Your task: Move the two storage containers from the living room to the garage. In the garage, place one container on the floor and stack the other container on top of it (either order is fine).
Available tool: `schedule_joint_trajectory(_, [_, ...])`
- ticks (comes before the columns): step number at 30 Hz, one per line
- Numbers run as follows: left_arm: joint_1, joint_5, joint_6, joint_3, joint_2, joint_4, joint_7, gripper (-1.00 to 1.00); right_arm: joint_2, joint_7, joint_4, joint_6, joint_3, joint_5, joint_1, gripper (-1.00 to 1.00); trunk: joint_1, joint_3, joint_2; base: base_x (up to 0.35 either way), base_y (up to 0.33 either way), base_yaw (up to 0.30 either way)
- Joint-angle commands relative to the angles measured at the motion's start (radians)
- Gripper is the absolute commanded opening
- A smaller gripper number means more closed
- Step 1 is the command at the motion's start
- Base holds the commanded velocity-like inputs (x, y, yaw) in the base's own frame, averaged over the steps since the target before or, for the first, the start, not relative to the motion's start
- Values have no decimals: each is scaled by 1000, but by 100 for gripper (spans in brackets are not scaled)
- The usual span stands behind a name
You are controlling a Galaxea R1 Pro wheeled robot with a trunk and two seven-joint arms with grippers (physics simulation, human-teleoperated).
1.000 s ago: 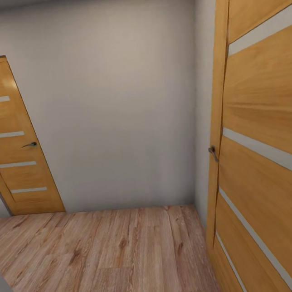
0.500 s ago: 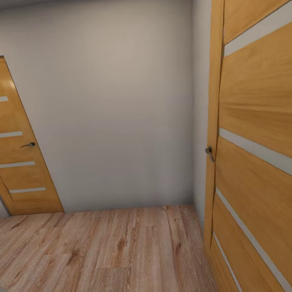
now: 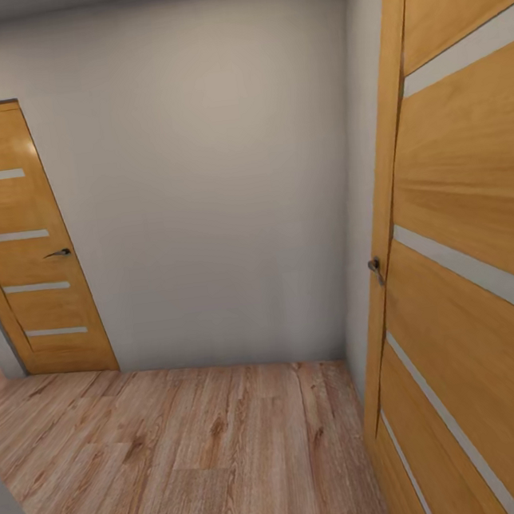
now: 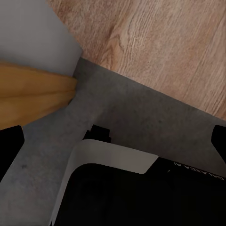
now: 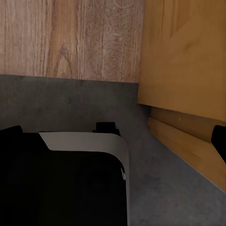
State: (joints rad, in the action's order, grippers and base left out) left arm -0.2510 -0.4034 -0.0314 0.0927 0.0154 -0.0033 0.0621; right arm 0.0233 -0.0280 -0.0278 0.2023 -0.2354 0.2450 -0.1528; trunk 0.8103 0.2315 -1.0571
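The robot is in transit: the head view gives a white wall (image 3: 207, 175), a wood plank floor (image 3: 194, 466), a closed door (image 3: 25, 237) far on the left and a near door (image 3: 467, 263) close on the right with its handle (image 3: 376, 269). No container is in sight — where the two bins are cannot be told from here.

In each wrist view only dark finger tips sit at the frame edges, well apart, over the robot's own base (image 4: 136, 188) and a strip of grey concrete (image 4: 141, 117) meeting the planks. Both sets of jaws look spread, with nothing between them.

The grey strip suggests the base straddles a threshold — likely the garage doorway. To drive well from here, I'd keep the base clear of the near door's edge (image 5: 188, 61), which stands just beside the right arm, and turn slowly so neither arm clips the frame.
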Motion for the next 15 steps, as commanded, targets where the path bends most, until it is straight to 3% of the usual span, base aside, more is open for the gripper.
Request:
schedule_joint_trajectory(1, [-1,-8,-2,9,0,0,3,100,0,-1,-3,5,-9,8,-1,100,0,1,-1,0,0,11])
schedule_joint_trajectory(7, [-1,-8,-2,8,0,0,3,100,1,0,-3,4,-10,6,-2,100,0,1,-1,0,0,4])
schedule_joint_trajectory(9, [-1,-9,-2,9,1,0,2,100,0,0,-3,3,-9,-14,-2,100,0,1,-1,39,0,0])
schedule_joint_trajectory(15, [-1,-9,-1,8,3,1,2,100,0,0,-3,5,-9,-36,-2,100,0,1,-1,215,0,0])
